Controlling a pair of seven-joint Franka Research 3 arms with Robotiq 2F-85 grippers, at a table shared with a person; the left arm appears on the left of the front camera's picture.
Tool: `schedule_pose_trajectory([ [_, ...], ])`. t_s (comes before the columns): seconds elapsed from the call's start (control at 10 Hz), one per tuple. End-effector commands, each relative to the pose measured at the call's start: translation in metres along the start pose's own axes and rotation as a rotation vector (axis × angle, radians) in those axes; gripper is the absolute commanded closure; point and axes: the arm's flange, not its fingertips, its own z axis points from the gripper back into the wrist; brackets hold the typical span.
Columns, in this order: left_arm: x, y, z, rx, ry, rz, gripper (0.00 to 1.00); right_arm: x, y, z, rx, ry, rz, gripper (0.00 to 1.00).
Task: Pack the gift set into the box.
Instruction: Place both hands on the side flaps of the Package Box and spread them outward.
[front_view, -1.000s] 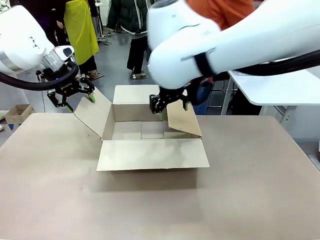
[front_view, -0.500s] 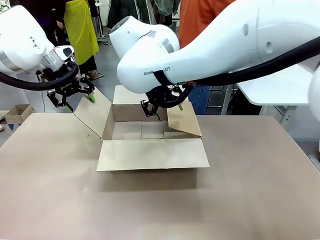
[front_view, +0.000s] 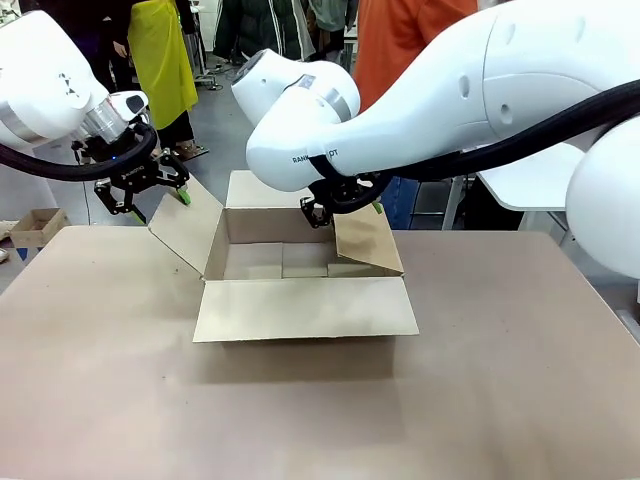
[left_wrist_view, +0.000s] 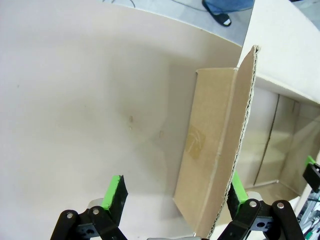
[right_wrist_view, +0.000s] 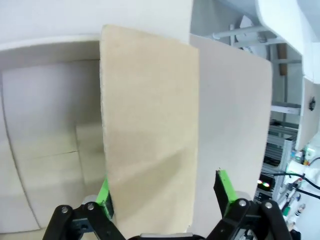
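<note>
Two hands, both spread wide, flank the open box (front_view: 300, 310) at frame centre on the table (front_view: 500, 380). The left hand (front_view: 160, 205), upper left, straddles the left flap (front_view: 185, 232). The right hand (front_view: 343, 213), upper centre, apparently straddles the right flap (front_view: 368, 242). Each arm is nearest its own flap.

My left gripper (left_wrist_view: 175, 196) stood spread wide. The box (left_wrist_view: 210, 150) flap's raw edge rose between my fingers (left_wrist_view: 114, 192), close beside one pad; bare table (left_wrist_view: 75, 100) lay beyond the other.
</note>
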Motion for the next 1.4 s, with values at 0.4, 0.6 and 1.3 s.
schedule_pose_trajectory([
  [0.4, -0.002, -0.001, 0.003, 0.011, -0.012, 0.008, 0.00, -0.018, -0.099, 0.009, 0.015, -0.005, -0.151, 0.00],
  [0.6, -0.002, -0.001, 0.003, 0.011, -0.012, 0.008, 0.00, -0.022, -0.137, -0.008, 0.110, -0.013, -0.115, 0.00],
  [1.3, -0.002, -0.001, 0.003, 0.011, -0.012, 0.008, 0.00, -0.023, -0.208, -0.069, 0.470, -0.026, -0.173, 0.00],
])
